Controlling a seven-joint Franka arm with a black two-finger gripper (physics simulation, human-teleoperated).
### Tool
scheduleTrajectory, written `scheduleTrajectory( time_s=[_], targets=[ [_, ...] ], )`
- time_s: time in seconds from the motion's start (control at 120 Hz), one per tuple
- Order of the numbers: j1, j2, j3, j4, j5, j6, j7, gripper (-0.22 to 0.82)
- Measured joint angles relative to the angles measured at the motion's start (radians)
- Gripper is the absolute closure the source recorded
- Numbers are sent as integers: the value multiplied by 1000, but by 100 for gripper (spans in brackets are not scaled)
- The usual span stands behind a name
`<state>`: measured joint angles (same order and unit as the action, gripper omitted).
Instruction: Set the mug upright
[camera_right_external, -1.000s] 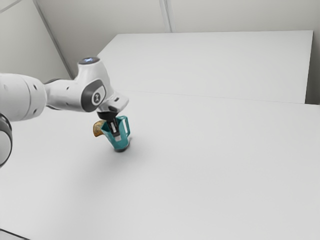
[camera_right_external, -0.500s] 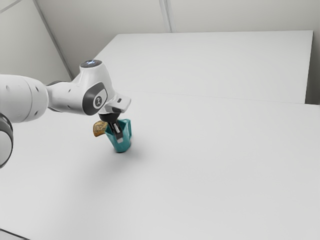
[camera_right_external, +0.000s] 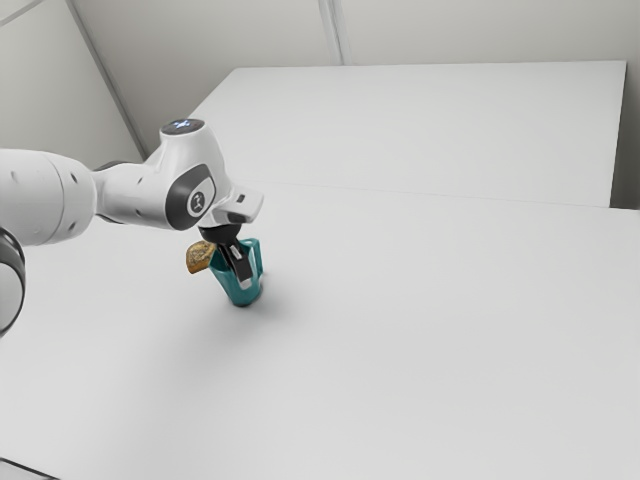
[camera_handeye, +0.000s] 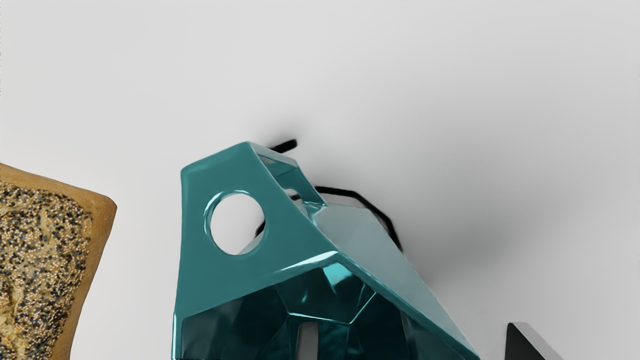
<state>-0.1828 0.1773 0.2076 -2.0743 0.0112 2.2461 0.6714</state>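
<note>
White and grey, my jointed robot arm (camera_right_external: 130, 192) comes in from the exterior view's left and angles down at the near side of the far half of the table (camera_right_external: 450, 330), a broad, smooth, pale grey surface. Next along is the brown-crusted, seed-topped piece of bread (camera_right_external: 199, 256), close to the mug, with a strip of table between them in my wrist view. It should be left alone.

Just right of it is the glossy teal, faceted mug (camera_handeye: 290, 245), mouth up and dark-edged base down at the table, its handle on the exterior view's right. I read it as standing or very nearly so; from here I can't tell whether the base sits fully flat or leans a little.

My black two-finger gripper (camera_handeye: 415, 345) is down at the mug with its fingers spread wide: one reaches inside the mouth, the other stands outside, with a gap between it and the wall. So I have nothing pinched.

By my judgement, the righting is all but done. What remains is to check that the mug holds its stance unaided, then lift straight up and clear. Drifting sideways on the way out could catch the inner finger on the rim and tip it over.
</note>
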Motion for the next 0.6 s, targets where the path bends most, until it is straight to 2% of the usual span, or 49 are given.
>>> scheduleTrajectory(
  time_s=[0.183, 0.425, 0.6],
  targets=[
    [0, -10, -8, 4, -2, 0, -13, 18],
    [-10, -58, -18, 24, -5, -8, -26, 14],
    [-14, -74, -30, 126, -16, -53, -34, 10]
  ],
)
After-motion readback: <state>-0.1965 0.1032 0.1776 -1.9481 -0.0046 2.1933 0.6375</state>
